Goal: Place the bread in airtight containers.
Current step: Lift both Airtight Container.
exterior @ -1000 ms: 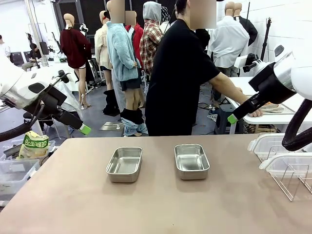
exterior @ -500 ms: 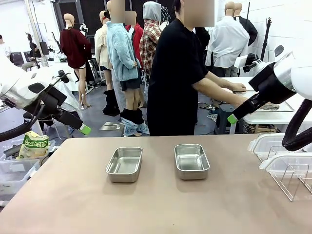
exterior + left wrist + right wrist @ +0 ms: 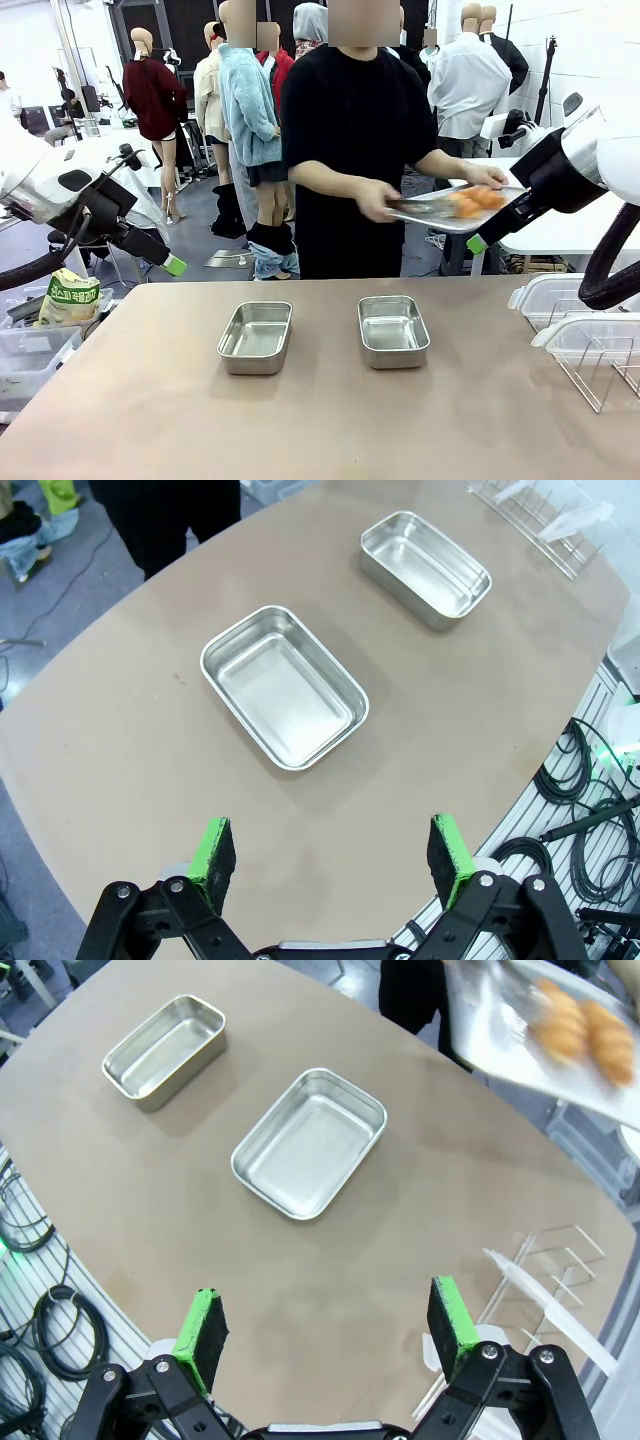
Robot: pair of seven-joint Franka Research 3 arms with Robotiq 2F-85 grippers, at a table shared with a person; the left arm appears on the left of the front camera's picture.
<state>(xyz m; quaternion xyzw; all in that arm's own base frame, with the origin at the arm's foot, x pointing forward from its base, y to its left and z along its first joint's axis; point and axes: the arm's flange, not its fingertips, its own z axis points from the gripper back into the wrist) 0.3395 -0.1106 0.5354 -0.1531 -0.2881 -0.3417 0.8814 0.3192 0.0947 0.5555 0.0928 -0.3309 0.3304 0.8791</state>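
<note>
Two empty steel airtight containers sit side by side on the table, the left one (image 3: pixel 255 337) (image 3: pixel 285 685) (image 3: pixel 165 1035) and the right one (image 3: pixel 393 331) (image 3: pixel 425 555) (image 3: pixel 310 1140). Beyond the far edge a person in black holds a flat metal tray (image 3: pixel 425 215) (image 3: pixel 495 1025) carrying orange bread (image 3: pixel 472 200) (image 3: pixel 565 1022), blurred in the right wrist view. My left gripper (image 3: pixel 175 265) (image 3: pixel 330 848) hovers open above the table's left side. High on the right, just under the tray, my right gripper (image 3: pixel 477 243) (image 3: pixel 323 1320) is open too. Neither holds anything.
A wire rack (image 3: pixel 600 365) with clear white-rimmed lids (image 3: pixel 560 295) stands at the table's right edge. A green-and-yellow snack bag (image 3: pixel 68 298) and plastic bins (image 3: pixel 25 360) sit off the left side. Cables (image 3: pixel 580 830) hang below the near edge.
The person has turned from the back table to face my table, lifting the tray of bread up in front of them. Both arms have stayed still.
</note>
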